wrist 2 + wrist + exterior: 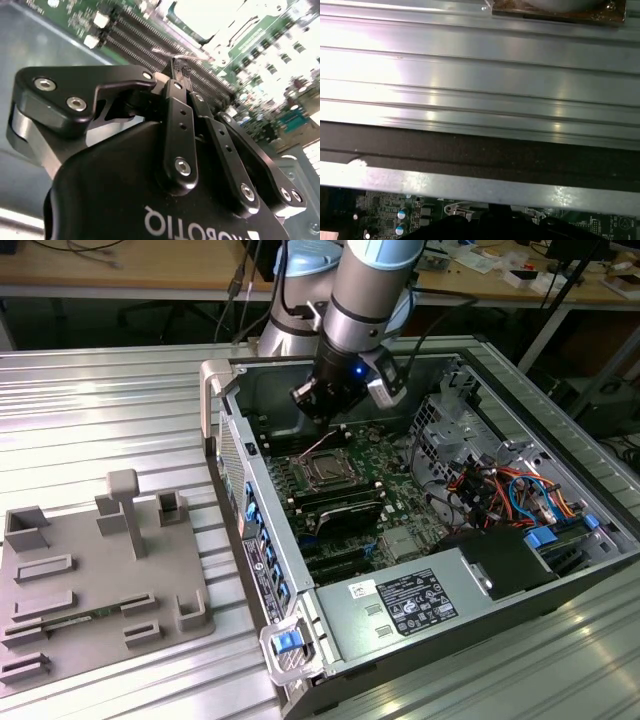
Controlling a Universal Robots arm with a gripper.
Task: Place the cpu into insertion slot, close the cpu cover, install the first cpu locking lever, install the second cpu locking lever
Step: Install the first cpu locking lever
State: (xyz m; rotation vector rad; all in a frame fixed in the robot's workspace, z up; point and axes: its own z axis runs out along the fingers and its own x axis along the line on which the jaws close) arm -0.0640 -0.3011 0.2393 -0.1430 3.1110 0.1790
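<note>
The cpu [327, 473] sits in the insertion slot [346, 466] just below and ahead of the gripper [325, 415], its silver-grey top facing up. The cpu cover [312, 480] appears to lie flat as a frame around it, but I cannot tell this for sure. In the second wrist view the socket area past the fingertips is washed out by glare.

Gripper [177, 67]: the two fingers are drawn together until the tips meet. A thin silvery locking lever [165, 51] runs right at the tips, and I cannot tell whether it is pinched between them. In the exterior view the same locking lever [318, 445] rises at a slant from the socket edge toward the gripper.

- The green motherboard [390, 465] lies under the gripper, and a strip of it [380, 210] shows in the first wrist view.
- Long black memory slots [145, 35] run just beyond the fingertips, between the gripper and the socket.
- The open computer case [230, 440] surrounds the tool. The grey-labelled power-supply box [410, 605] lies well apart from it, on the far side of the socket.
- Coloured cables [500, 490] are bundled to the exterior view's right of the gripper.
- The ribbed metal table [100, 410] carries the case.
- A grey fixture plate [90, 580] lies well off to the exterior view's left of the gripper.
</note>
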